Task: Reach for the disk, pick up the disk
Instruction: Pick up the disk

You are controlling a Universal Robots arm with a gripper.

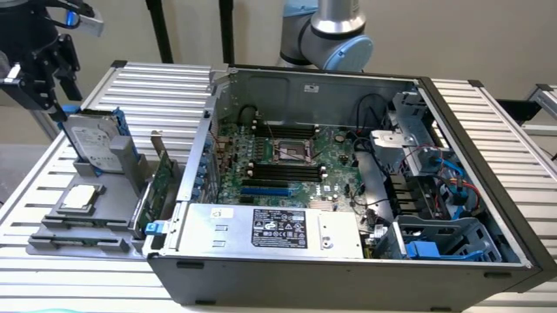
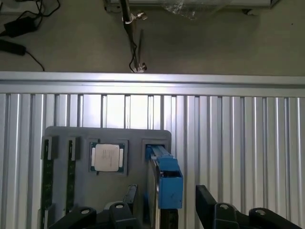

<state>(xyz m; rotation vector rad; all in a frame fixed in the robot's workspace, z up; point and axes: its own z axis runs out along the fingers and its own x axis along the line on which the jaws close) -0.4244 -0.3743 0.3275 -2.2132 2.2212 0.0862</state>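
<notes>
One disk [image 1: 94, 140] stands on edge in a slot of the grey holder [image 1: 83, 231], blue rail along its top, and the chip [image 1: 80, 195] lies flat in the holder's next pocket. My end effector [image 1: 42, 88] hangs just above the holder's disk slot, wide open and gripping nothing, its fingers [image 2: 206, 202] spread to either side over the disk's top edge. The holder sits on the ribbed counter [image 1: 487, 124], with the open computer case [image 1: 348, 261] just beside the holder.
</notes>
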